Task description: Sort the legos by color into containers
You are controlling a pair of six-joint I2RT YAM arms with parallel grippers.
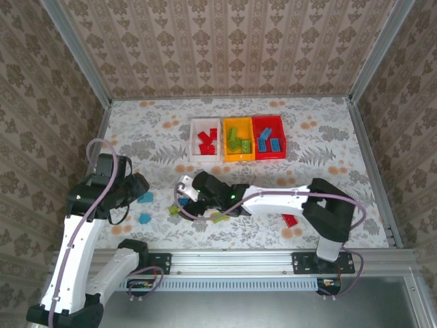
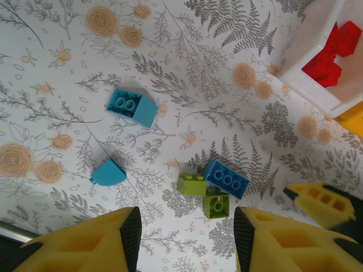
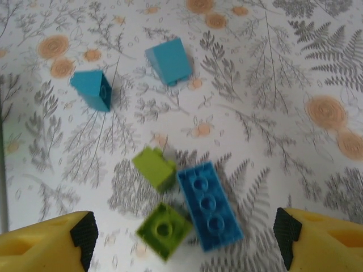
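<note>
Top cam: three small open rectangular plastic bins stand in a row, side by side, at far centre of the floral-print table (image 1: 328, 137).
- white bin (image 1: 193, 130): holds red studded bricks (image 1: 207, 142)
- yellow-orange bin (image 1: 226, 147): holds lime bricks (image 1: 235, 139)
- red bin (image 1: 282, 137): holds blue bricks (image 1: 268, 142)

Loose pcs on the cloth, nearer the arms:
- Long blue brick (image 3: 209, 207), upside down, w/ two small lime pcs touching its side: lime cube (image 3: 156, 167) and lime single-stud brick (image 3: 164, 229).
- Blue sloped pc (image 3: 169, 60) and blue tipped pc (image 3: 93, 89), apart from each other and from that cluster, on the L arm's side.
- Lime flat pc (image 1: 219, 217) just beside the R forearm.
- Lone red brick (image 1: 289, 220) near the R arm base, well apart from the rest.

R gripper (image 3: 184, 235): fingers spread wide, nothing between them, hovering over the blue/lime cluster.

L gripper (image 2: 187, 238): fingers apart, bare cloth in the gap, grasping nothing; cluster lies just ahead of its tips.
</note>
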